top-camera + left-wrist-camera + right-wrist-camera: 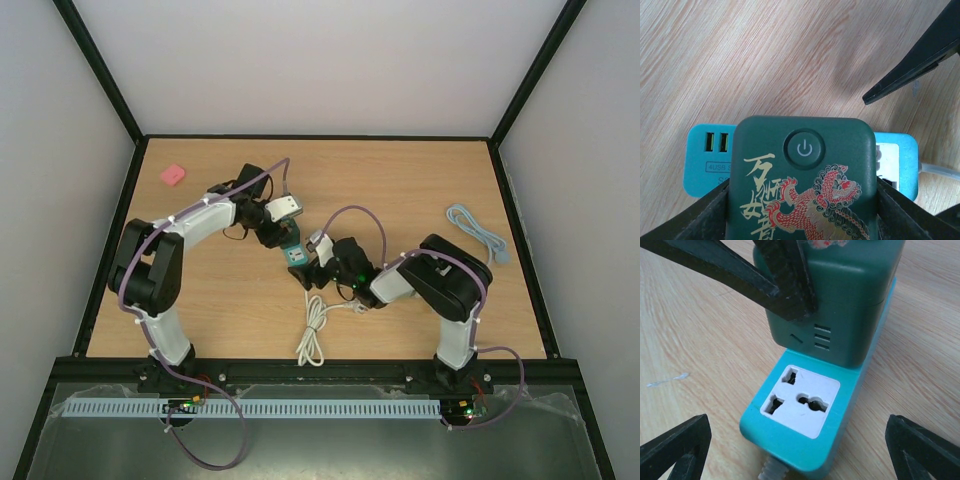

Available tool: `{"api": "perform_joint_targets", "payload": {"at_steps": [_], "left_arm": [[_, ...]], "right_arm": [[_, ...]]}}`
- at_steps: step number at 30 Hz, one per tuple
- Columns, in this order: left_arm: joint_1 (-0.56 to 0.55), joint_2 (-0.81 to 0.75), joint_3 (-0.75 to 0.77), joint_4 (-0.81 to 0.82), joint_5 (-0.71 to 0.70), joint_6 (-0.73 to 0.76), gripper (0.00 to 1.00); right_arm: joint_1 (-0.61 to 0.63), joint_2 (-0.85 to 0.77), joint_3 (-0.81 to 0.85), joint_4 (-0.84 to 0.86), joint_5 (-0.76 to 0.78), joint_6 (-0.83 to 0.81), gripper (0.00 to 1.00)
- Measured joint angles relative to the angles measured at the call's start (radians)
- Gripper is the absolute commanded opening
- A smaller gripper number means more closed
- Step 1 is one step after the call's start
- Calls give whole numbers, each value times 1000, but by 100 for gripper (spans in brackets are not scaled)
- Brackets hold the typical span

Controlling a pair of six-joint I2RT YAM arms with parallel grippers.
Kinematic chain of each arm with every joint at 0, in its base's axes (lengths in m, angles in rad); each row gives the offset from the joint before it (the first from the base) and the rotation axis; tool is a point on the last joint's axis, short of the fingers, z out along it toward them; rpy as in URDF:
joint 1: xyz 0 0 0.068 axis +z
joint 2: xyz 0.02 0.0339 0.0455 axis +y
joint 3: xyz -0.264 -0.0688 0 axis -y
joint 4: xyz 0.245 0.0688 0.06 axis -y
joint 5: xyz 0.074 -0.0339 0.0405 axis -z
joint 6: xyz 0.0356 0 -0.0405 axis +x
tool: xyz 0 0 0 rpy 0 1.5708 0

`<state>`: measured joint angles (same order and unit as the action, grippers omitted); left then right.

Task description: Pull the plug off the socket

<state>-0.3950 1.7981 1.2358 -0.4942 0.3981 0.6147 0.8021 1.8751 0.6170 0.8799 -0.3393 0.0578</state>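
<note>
A dark green plug (800,185) with a power button and a red lion drawing sits seated in a teal power strip (705,160) lying on the wooden table. My left gripper (802,200) is shut on the plug, one finger against each side; its fingers (785,280) show gripping the plug (840,305) in the right wrist view. My right gripper (797,440) is open, its fingers (680,445) standing apart on either side of the strip's cable end, by an empty white socket (801,400). From above, both grippers (285,238) (312,270) meet at the strip (296,254).
The strip's white cable (313,335) lies coiled toward the near edge. A pink block (172,175) lies at the far left. A light blue cable (478,230) lies at the right. A black frame borders the table.
</note>
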Motion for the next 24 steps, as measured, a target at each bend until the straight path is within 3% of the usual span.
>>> {"api": "perform_joint_targets", "payload": {"at_steps": [10, 20, 24], "left_arm": [[-6, -34, -56, 60, 5, -48, 51], [-15, -47, -77, 85, 0, -71, 48], [-26, -50, -85, 101, -6, -80, 44]], "right_arm": [[37, 60, 14, 42, 119, -53, 70], [44, 95, 37, 62, 163, -80, 68], [45, 109, 50, 65, 170, -82, 58]]}}
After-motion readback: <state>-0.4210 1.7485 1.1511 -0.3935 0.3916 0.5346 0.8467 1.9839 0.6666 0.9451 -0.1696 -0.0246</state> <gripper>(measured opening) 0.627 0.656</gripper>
